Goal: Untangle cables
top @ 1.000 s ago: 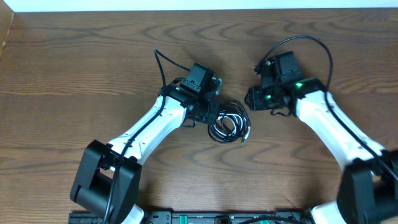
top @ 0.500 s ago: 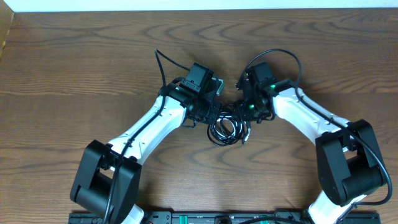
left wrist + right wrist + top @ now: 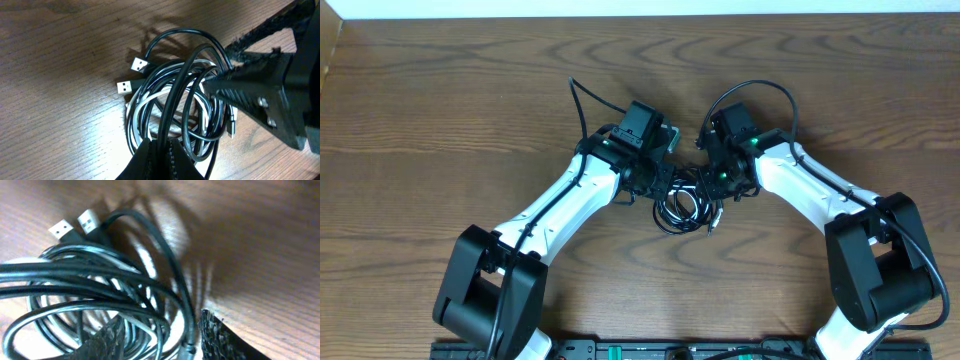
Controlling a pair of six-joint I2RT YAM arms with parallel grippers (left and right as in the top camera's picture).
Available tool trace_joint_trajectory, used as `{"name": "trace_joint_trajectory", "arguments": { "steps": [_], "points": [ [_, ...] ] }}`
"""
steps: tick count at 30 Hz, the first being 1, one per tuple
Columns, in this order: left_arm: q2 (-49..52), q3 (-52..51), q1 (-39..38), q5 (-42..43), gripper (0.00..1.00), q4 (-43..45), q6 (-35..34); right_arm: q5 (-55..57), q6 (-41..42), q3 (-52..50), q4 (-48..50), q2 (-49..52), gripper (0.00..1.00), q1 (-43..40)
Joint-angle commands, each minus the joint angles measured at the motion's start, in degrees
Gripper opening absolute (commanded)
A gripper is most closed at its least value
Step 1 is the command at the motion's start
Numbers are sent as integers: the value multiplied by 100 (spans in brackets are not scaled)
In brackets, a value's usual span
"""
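With left tool [image 3: 160, 150] clamped on thin black cable [image 3: 175, 95] and right tool [image 3: 160, 340] apart around its loops, leaves thin white cable [image 3: 141, 101] seemingly fully entwined.

No readable text anywhere

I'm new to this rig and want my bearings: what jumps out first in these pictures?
A tangled coil of black and white cables lies on the table, two silver USB plugs poking out. Both arms meet over it: the left gripper pinches a black strand, the right gripper straddles several strands, jaws apart.
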Motion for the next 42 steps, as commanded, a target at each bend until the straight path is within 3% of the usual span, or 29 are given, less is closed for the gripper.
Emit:
{"name": "trace_joint_trajectory", "arguments": {
  "steps": [1, 9, 42],
  "points": [
    [-42, 20, 9, -83, 7, 11, 52, 262, 203, -94, 48, 17, 44, 39],
    [-42, 20, 9, -83, 7, 11, 52, 262, 330, -111, 79, 17, 41, 103],
    [-42, 20, 9, -83, 7, 9, 55, 267, 326, -116, 52, 17, 47, 321]
  ]
}}
